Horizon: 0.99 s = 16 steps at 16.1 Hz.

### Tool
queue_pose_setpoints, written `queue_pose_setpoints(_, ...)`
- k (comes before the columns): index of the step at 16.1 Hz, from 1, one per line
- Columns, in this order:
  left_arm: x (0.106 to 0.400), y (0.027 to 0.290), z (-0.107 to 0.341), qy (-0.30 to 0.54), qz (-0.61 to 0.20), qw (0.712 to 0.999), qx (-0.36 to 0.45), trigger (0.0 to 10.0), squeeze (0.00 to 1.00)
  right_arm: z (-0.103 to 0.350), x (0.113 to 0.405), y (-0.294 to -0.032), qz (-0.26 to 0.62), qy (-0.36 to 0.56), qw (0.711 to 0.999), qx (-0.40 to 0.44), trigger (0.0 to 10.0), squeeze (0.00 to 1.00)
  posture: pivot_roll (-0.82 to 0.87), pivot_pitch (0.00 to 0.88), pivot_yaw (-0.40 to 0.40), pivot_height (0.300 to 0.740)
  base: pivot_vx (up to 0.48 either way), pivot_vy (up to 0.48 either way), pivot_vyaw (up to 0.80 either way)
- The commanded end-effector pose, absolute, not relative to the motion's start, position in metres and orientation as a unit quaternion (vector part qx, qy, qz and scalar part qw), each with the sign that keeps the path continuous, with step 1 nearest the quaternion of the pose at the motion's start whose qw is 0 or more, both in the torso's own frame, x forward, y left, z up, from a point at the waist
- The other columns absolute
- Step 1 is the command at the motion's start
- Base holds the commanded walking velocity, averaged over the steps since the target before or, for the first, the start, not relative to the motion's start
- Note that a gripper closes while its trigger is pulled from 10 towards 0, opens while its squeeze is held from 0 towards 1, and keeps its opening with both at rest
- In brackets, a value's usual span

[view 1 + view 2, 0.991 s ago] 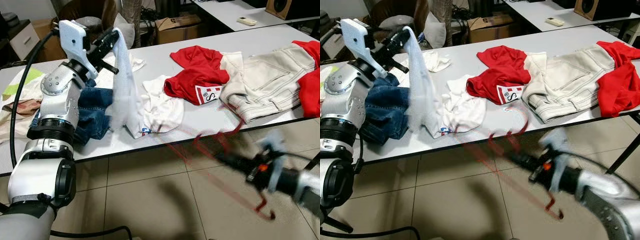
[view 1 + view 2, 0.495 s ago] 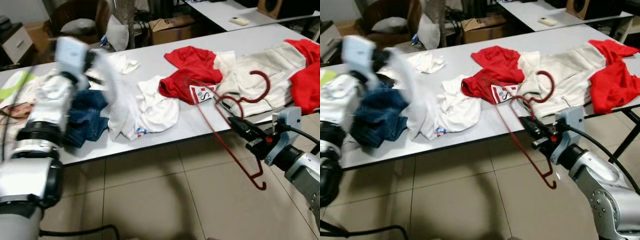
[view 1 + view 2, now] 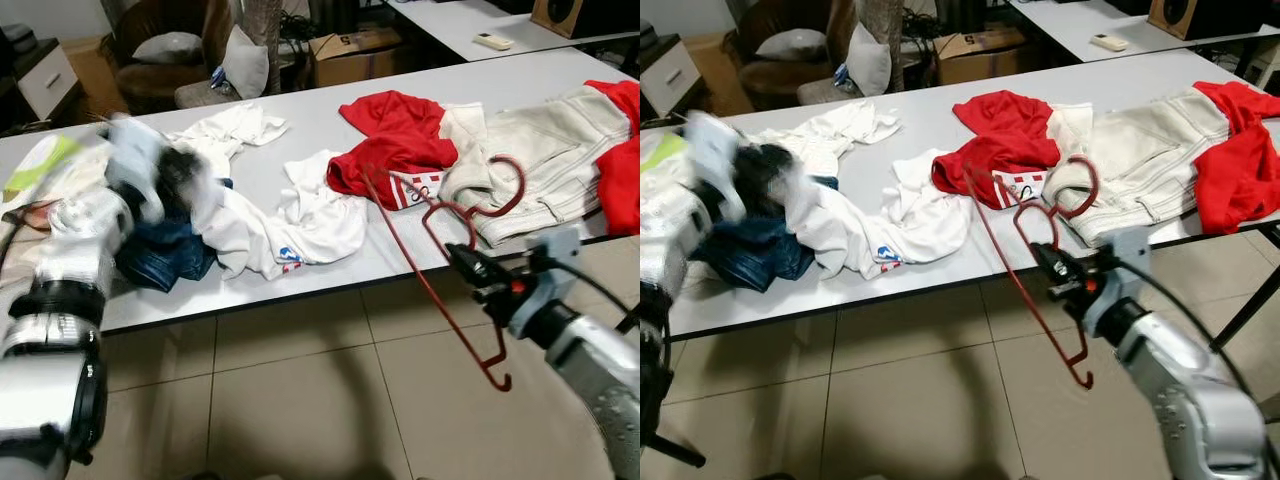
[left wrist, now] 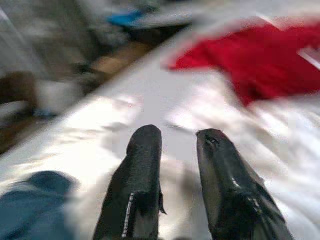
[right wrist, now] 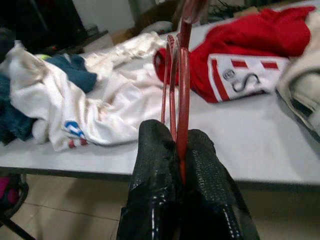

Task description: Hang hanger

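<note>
right claw is clamped on a thin red wire hanger, hook curling up, long axis slanting down toward the floor. left claw has its fingers apart over the smooth grey bench.

Red hanger, white shirt

Shirt on table, left of jacket; hanger before table edge.
</note>
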<state>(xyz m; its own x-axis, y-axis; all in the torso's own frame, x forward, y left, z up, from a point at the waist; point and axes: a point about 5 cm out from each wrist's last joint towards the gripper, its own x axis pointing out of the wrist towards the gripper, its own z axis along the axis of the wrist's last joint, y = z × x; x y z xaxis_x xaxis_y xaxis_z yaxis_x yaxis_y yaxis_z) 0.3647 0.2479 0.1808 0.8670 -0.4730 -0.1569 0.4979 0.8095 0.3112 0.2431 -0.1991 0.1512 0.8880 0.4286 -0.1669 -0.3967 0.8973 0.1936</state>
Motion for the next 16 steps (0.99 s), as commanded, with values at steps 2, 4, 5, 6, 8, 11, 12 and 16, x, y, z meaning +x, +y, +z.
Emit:
queue_pose_setpoints(2, 0.356, 0.281, 0.18, 0.102, -0.214, 0.925, 0.298, 10.0, 1.0, 0.144, 0.242, -0.191, 0.207, 0.125, 0.967, 0.076, 10.0, 0.0, -0.12, 0.0, 0.134, 0.74, 0.0, 0.0, 0.0)
queue_pose_setpoints(4, 0.352, 0.302, 0.193, 0.085, -0.157, 0.934, 0.31, 10.0, 1.0, 0.143, 0.242, -0.188, 0.203, 0.12, 0.968, 0.082, 10.0, 0.0, -0.12, 0.0, 0.139, 0.74, 0.0, 0.0, 0.0)
queue_pose_setpoints(5, 0.348, 0.303, 0.208, 0.016, -0.154, 0.959, 0.239, 10.0, 1.0, 0.149, 0.245, -0.187, 0.177, 0.085, 0.978, 0.078, 10.0, 0.0, -0.12, 0.0, 0.146, 0.74, 0.0, 0.0, 0.0)
queue_pose_setpoints(6, 0.343, 0.299, 0.213, -0.03, -0.169, 0.968, 0.182, 10.0, 1.0, 0.154, 0.248, -0.184, 0.147, 0.052, 0.985, 0.068, 10.0, 0.0, -0.13, 0.0, 0.159, 0.74, 0.0, 0.0, 0.0)
queue_pose_setpoints(8, 0.337, 0.288, 0.205, -0.081, -0.161, 0.983, 0.03, 10.0, 0.93, 0.16, 0.249, -0.18, 0.131, 0.027, 0.99, 0.049, 10.0, 0.0, -0.14, 0.0, 0.192, 0.74, 0.0, 0.0, 0.0)
queue_pose_setpoints(11, 0.303, 0.246, 0.163, -0.077, -0.125, 0.987, -0.071, 10.0, 0.0, 0.162, 0.243, -0.168, 0.095, 0.0, 0.995, 0.033, 10.0, 0.0, -0.13, 0.0, 0.17, 0.74, 0.0, 0.0, 0.0)
queue_pose_setpoints(12, 0.3, 0.242, 0.161, -0.08, -0.122, 0.987, -0.07, 10.0, 0.0, 0.161, 0.243, -0.166, 0.094, -0.001, 0.995, 0.028, 10.0, 0.0, -0.12, 0.0, 0.167, 0.74, 0.0, 0.0, 0.0)
queue_pose_setpoints(16, 0.283, 0.192, 0.143, -0.06, -0.153, 0.986, -0.037, 10.0, 0.0, 0.143, 0.239, -0.146, 0.103, 0.019, 0.995, 0.008, 10.0, 0.0, -0.12, 0.0, 0.155, 0.74, 0.0, 0.349, -0.18)
